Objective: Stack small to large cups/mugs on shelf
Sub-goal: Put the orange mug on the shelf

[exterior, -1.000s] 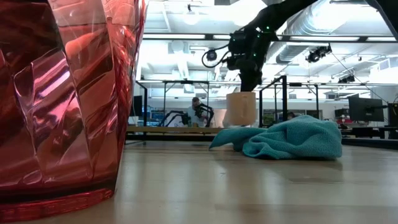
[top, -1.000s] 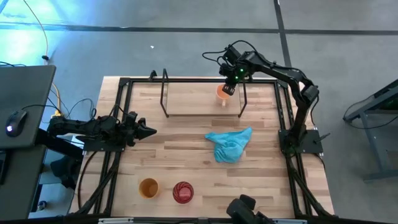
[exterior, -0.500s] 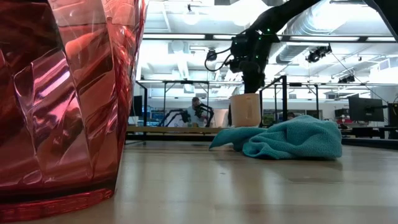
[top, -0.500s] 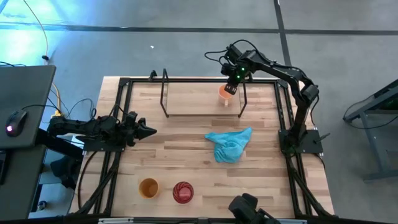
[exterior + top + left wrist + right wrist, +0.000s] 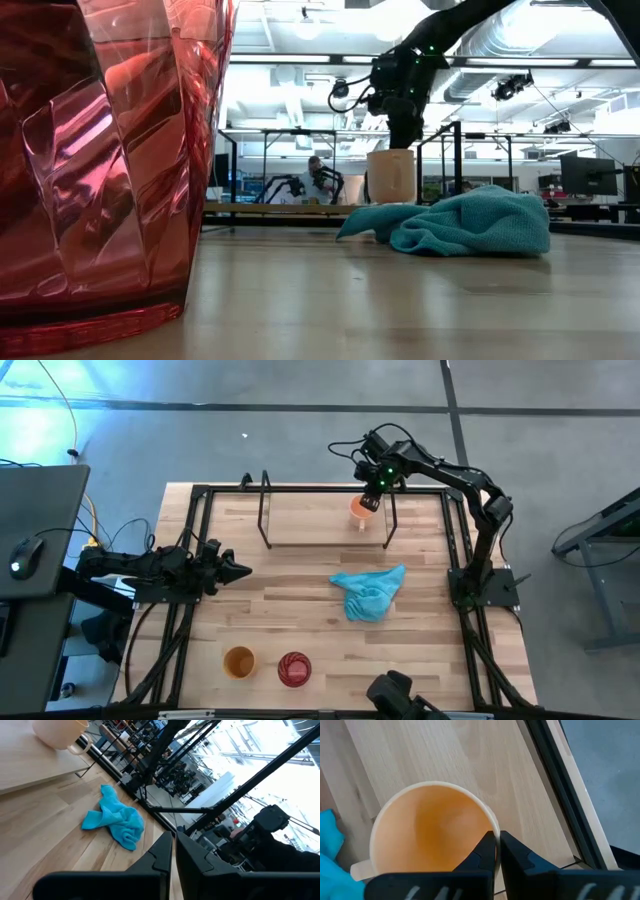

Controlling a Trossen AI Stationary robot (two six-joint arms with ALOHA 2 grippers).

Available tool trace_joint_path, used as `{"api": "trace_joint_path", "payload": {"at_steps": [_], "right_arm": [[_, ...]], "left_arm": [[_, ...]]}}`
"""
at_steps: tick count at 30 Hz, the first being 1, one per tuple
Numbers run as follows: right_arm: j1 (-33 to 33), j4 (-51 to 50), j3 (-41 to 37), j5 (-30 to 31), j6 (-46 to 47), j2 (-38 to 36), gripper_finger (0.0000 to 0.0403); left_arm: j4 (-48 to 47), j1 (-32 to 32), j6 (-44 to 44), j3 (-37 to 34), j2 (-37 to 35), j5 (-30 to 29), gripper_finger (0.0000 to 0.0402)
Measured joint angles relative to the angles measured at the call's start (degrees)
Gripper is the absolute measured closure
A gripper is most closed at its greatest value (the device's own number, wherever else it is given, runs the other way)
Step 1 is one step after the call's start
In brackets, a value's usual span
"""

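While the right gripper hangs over the light orange mug at about one o'clock on the worktop, its jaws are pinched nearly together on the mug's rim, one finger inside and one outside, as the right wrist view shows. The mug looks to be resting on or just above the shelf near its right-hand end, close to the black frame rod; from the low view I cannot tell whether its base is truly down. To do this step well, I judge the arm should settle the mug flat on the board before the jaws part, then lift straight up so the inner finger does not drag the rim and tip it. The handle points toward six o'clock, toward the turquoise cloth, so it should be clear of the frame. Since later cups are to nest or stack here, the mug wants to sit well inboard of the shelf edge, not hard against the rod. The left gripper waits at nine o'clock with its jaws closed and empty. The yellow-orange cup and the red ribbed cup stand side by side at about seven o'clock, not yet picked up.
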Motion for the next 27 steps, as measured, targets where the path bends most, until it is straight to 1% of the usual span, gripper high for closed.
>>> {"api": "trace_joint_path", "payload": {"at_steps": [27], "right_arm": [[0.85, -0.37, 0.00, 0.02, 0.25, 0.55, 0.0403]], "left_arm": [[0.02, 0.00, 0.00, 0.00, 0.00, 0.00, 0.0389]]}}
